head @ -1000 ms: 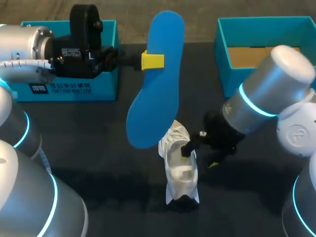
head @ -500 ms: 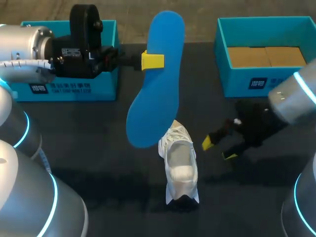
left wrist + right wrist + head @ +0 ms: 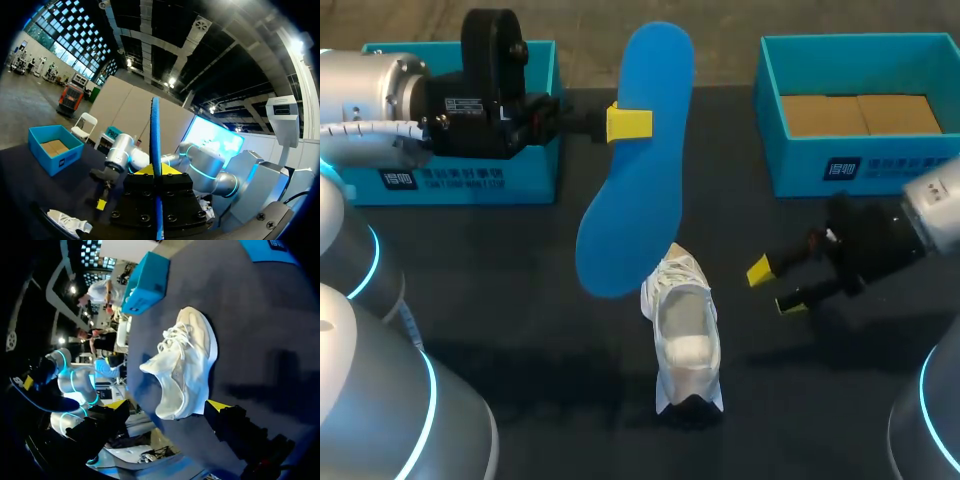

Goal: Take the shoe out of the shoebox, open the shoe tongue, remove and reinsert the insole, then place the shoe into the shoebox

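We clamp the blue insole [image 3: 640,200] in our left gripper [image 3: 628,123] above the table, beyond the white shoe [image 3: 685,330] standing mid-table, while our right gripper [image 3: 775,287] hangs wide open, empty, near the shoe's right.

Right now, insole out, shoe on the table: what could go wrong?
1. The shoe stands free; the right gripper is open and apart from it, so pushing the insole in could slide or tip it.
2. The left gripper pinches the insole by one edge; the long free end might bend or snag.
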Action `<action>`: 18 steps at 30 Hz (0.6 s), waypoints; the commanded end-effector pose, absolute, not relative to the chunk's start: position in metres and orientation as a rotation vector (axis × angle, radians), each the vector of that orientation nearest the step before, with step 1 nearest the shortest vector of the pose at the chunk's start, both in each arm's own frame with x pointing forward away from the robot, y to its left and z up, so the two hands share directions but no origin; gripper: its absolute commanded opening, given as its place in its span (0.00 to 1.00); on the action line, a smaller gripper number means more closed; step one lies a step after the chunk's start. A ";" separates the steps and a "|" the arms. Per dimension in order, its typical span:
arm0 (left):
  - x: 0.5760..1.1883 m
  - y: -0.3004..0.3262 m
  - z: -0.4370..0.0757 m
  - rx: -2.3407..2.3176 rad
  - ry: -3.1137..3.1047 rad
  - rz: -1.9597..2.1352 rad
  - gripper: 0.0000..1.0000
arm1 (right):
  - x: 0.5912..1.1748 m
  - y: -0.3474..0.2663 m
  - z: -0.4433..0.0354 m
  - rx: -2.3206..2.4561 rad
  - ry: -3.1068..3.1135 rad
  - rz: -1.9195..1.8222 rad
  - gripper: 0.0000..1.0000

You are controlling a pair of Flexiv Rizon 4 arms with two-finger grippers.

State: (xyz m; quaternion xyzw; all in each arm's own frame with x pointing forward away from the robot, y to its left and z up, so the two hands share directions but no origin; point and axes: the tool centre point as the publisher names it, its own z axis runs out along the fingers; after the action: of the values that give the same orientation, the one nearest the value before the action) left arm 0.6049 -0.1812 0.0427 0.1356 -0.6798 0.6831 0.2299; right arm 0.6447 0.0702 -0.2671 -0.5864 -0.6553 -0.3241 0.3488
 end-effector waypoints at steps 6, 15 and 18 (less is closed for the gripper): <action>0.604 -0.182 0.042 0.373 -1.869 1.881 0.00 | 0.652 0.066 -0.258 -1.434 -1.542 -0.953 1.00; 0.604 -0.182 0.042 0.373 -1.869 1.881 0.00 | 0.657 0.064 -0.233 -1.434 -1.506 -0.988 1.00; 0.604 -0.182 0.042 0.373 -1.869 1.881 0.00 | 0.659 0.063 -0.228 -1.401 -1.478 -0.991 1.00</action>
State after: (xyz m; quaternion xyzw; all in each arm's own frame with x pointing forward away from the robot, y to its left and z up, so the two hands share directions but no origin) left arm 0.6049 -0.1812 0.0427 0.1357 -0.6798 0.6831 0.2299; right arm 0.6593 0.0664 -0.2299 -0.5632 -0.5927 -0.3945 0.4192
